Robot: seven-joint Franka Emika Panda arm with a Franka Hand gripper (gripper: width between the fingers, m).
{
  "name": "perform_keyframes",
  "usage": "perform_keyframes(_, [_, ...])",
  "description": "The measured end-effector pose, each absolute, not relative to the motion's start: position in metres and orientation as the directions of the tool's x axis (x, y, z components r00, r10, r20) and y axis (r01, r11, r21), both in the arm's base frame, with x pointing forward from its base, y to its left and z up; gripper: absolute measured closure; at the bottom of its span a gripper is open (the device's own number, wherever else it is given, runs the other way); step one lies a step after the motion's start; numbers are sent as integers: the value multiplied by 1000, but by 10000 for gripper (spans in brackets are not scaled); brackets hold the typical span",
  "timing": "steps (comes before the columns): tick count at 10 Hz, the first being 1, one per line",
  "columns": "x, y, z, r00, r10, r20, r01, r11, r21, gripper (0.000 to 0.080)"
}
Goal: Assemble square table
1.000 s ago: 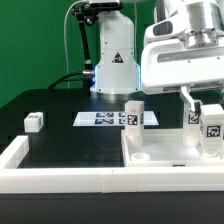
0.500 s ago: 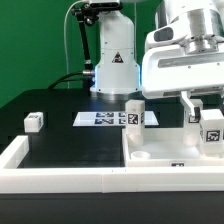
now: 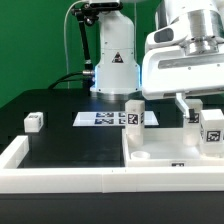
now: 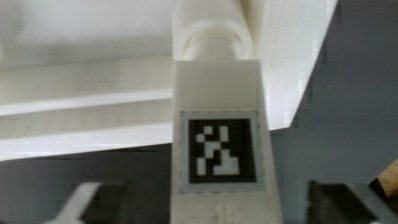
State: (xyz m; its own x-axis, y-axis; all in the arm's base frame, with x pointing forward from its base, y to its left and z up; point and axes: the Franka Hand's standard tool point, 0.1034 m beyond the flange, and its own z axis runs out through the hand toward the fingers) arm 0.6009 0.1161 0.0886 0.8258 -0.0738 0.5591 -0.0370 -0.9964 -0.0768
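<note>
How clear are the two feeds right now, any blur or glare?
Wrist view: the leg fills the frame, its tag soft-edged, and the white tabletop behind it is washed out. Exterior view: evenly lit, fairly sharp, no strong glare.

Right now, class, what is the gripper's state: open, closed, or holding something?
Gripper: open; its fingers stand clear on either side of the upright tagged leg, gripping nothing.

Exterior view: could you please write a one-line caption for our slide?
Open gripper straddles an upright leg on the square tabletop; another leg stands nearby.
</note>
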Motion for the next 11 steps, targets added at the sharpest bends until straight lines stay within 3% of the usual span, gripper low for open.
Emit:
perform_keyframes(1, [601,116,88,826,-74,559,-37,-996,-77,264])
perform_keyframes(2, [601,116,88,826,-73,559,-37,-996,-76,173])
perform_keyframes(3, [601,116,88,826,-73,558,-37,-996,-76,157])
perform_keyframes(6, [601,115,90,835,-67,546,-31,-997,-74,150])
perform_keyframes(8, [607,113,116,843,-74,533,-30,-995,-90,150])
perform_keyframes(11, [606,115,117,860,-76,505,-30,-995,-97,150])
